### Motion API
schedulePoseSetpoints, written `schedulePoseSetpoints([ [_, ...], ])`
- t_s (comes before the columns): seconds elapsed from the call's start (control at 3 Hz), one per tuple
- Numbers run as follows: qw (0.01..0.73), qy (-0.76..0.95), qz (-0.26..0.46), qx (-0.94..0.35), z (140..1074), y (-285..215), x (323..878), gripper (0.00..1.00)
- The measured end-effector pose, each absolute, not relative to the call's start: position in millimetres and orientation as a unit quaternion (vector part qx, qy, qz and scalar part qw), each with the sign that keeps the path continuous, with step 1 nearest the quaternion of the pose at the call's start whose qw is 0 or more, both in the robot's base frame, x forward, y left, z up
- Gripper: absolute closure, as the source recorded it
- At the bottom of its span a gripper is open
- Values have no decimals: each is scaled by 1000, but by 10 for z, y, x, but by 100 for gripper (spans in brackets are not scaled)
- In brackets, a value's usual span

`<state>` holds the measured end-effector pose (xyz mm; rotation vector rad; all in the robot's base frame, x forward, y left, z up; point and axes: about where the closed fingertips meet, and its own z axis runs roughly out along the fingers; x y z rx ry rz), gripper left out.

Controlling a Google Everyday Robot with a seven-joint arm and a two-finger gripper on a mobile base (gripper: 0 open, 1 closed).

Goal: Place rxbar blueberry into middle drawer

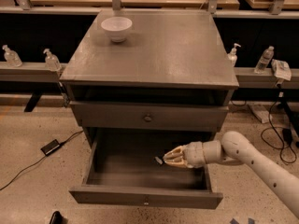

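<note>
Grey wood is filling the middle of your frame: the middle drawer [145, 200] is standing pulled out at the bottom centre with its box open to you, while the knobbed drawer above it [147, 117] is sitting shut. Your arm [254, 160] is reaching in from the lower right, and the jaws are hovering inside the open box, toward its right side, pointing left. They are letting go of the rxbar blueberry [159, 160], which is showing as a small dark sliver (with a pale patch) just ahead of their tips. As far as I am judging, it is lying on the drawer floor rather than hanging over it. So you are sitting in the placing step, with the letting go already under way. The next move is calling for the jaws to finish opening. Then comes a withdrawal to the right that is avoiding the shut drawer overhead. The white bowl [117, 28] on the desk [154, 55], upper left, is playing no part.
</note>
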<state>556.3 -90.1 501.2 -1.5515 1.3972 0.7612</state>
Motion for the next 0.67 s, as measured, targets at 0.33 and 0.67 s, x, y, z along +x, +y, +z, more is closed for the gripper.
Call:
schedulePoseSetpoints([
  [0.33,455,548,317,-626,5045,-843,5612,53],
  [0.67,488,520,295,-636,5069,-781,5783,30],
])
